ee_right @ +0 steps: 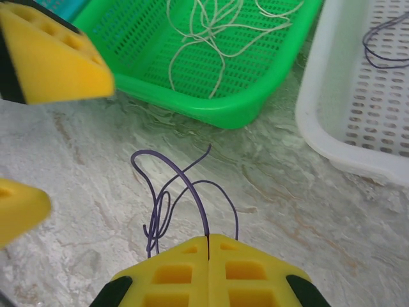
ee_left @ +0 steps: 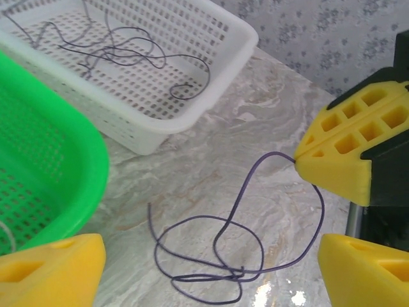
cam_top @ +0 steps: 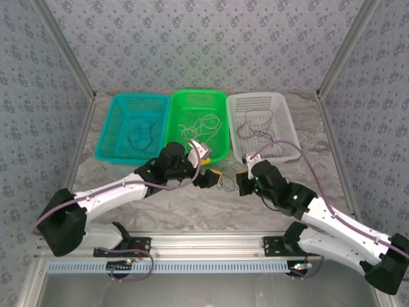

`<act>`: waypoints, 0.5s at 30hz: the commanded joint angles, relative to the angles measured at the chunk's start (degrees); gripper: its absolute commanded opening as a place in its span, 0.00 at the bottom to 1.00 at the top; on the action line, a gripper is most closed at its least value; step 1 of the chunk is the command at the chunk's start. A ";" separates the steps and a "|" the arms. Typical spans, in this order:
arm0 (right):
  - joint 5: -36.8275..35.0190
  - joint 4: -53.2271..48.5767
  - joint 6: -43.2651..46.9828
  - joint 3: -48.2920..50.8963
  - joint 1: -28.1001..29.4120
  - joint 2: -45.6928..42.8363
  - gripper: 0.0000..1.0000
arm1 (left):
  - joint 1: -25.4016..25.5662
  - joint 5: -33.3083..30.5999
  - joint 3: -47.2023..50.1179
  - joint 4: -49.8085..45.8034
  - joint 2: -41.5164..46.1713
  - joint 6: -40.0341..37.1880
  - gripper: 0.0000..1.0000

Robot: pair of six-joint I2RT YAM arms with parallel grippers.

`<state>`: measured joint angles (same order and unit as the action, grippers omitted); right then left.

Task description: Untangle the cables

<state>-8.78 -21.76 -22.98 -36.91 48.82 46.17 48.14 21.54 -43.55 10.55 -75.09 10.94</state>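
Observation:
A thin purple cable [ee_left: 239, 197] hangs in tangled loops above the marble table, between my two grippers. My right gripper [ee_right: 209, 240] is shut on one strand of that cable [ee_right: 186, 176], which rises from between its yellow fingers. My left gripper [ee_left: 211, 259] hovers over the loops, open, one yellow finger on each side and nothing between them. In the top view the left gripper [cam_top: 209, 176] and the right gripper [cam_top: 241, 183] face each other in front of the baskets, with the cable [cam_top: 227, 182] between them.
Three baskets stand in a row behind: teal basket [cam_top: 108, 137] with blue cables, green basket [cam_top: 220, 118] with whitish cables [ee_right: 211, 32], white basket [cam_top: 287, 131] with dark cables [ee_left: 121, 51]. The green and white baskets' rims are close to the grippers.

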 commanded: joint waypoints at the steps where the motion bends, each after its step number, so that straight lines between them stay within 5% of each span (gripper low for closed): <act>1: 2.72 3.31 1.80 -1.43 0.40 0.00 0.00 | 0.65 4.70 -3.18 1.26 -2.43 -1.36 0.84; 10: 5.70 4.44 1.98 -1.77 0.51 0.55 0.00 | 0.67 7.61 -5.46 0.77 -6.94 -1.79 0.77; 12: 5.91 4.59 2.06 -1.69 0.61 0.51 0.00 | 0.71 7.77 -6.12 0.04 -7.63 -2.02 0.65; 15: 5.76 4.15 2.11 -1.71 0.60 0.56 0.00 | 0.64 6.75 -6.45 -0.43 -7.99 -1.89 0.30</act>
<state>-3.62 -18.37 -21.87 -36.93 48.99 46.92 48.51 27.22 -47.57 10.24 -82.54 9.85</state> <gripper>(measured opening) 0.066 0.379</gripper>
